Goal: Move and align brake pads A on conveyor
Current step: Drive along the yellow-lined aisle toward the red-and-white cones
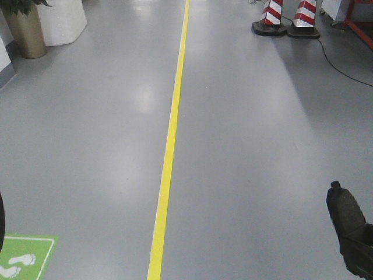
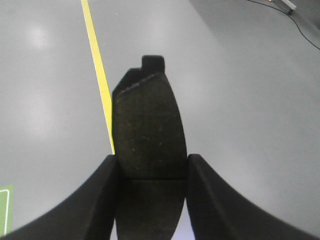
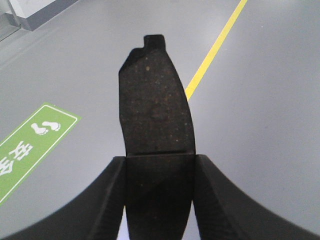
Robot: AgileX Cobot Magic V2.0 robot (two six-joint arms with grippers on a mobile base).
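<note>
My left gripper [image 2: 152, 170] is shut on a brake pad A [image 2: 149, 120], a dark-grey curved pad that sticks out forward with its small tab at the far end and its cross groove level with the fingertips. My right gripper [image 3: 159, 167] is shut the same way on a second brake pad A [image 3: 156, 105], tab pointing away. That second pad [image 1: 344, 210] also shows at the lower right edge of the front view, held above the floor. Both pads hang over grey floor. The conveyor is out of view.
A yellow floor line [image 1: 169, 151] runs straight ahead. Two red-and-white cones [image 1: 285, 16] and a black cable [image 1: 341, 64] are at the far right. A gold planter [image 1: 28, 32] stands far left. A green footprint sign [image 1: 23, 258] marks the near-left floor.
</note>
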